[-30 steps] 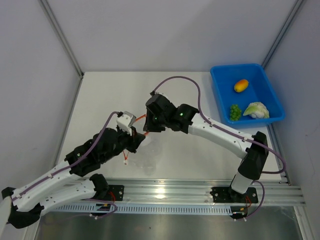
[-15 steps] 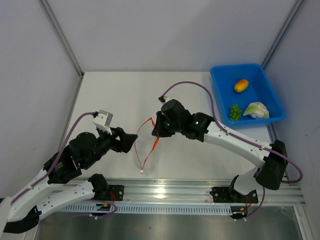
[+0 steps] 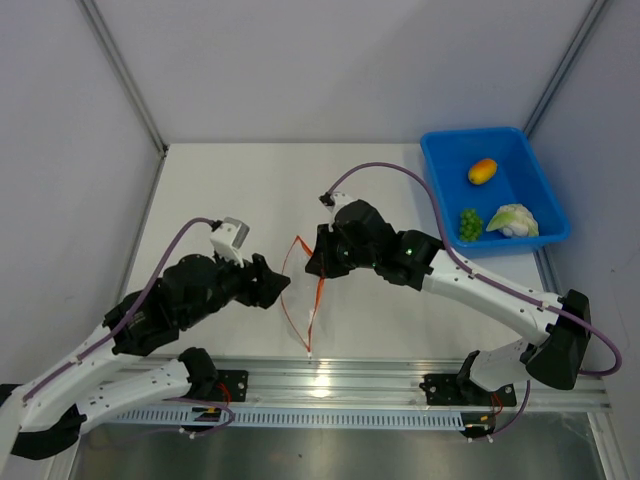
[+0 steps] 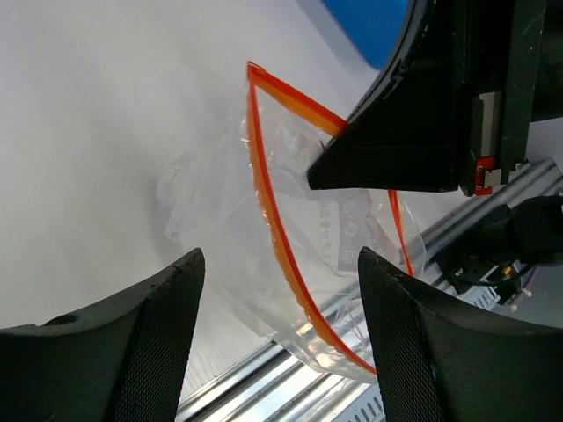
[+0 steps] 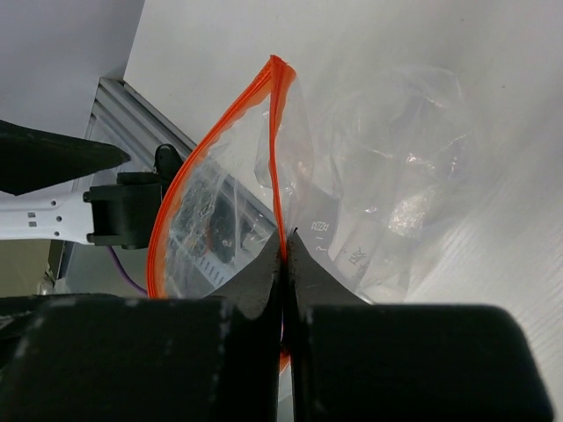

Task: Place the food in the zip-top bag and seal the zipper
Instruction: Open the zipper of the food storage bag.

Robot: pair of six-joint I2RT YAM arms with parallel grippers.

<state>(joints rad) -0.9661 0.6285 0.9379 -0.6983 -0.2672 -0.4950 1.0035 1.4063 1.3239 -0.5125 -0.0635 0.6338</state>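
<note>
The clear zip-top bag (image 3: 298, 300) hangs above the table centre with its mouth spread open. My right gripper (image 3: 314, 264) is shut on one side of the orange-red zipper (image 3: 319, 290); the right wrist view shows the zipper (image 5: 211, 145) pinched between the jaws (image 5: 284, 242). My left gripper (image 3: 281, 286) stands open just left of the bag, touching nothing. In its wrist view the bag (image 4: 220, 193) and zipper (image 4: 271, 211) lie ahead between the spread fingers (image 4: 281, 257). The food lies in the blue tray: orange fruit (image 3: 482, 171), green cluster (image 3: 469, 224), cauliflower (image 3: 512, 219).
The blue tray (image 3: 441, 178) sits at the table's far right, near the right wall. An aluminium rail (image 3: 400, 385) runs along the near edge below the bag. Grey walls close the table at the back and both sides.
My left gripper let go of the bag and opened, drew back left, then came in again. The right gripper shut on the zipper and carried the bag slightly right and nearer; its mouth has spread.
</note>
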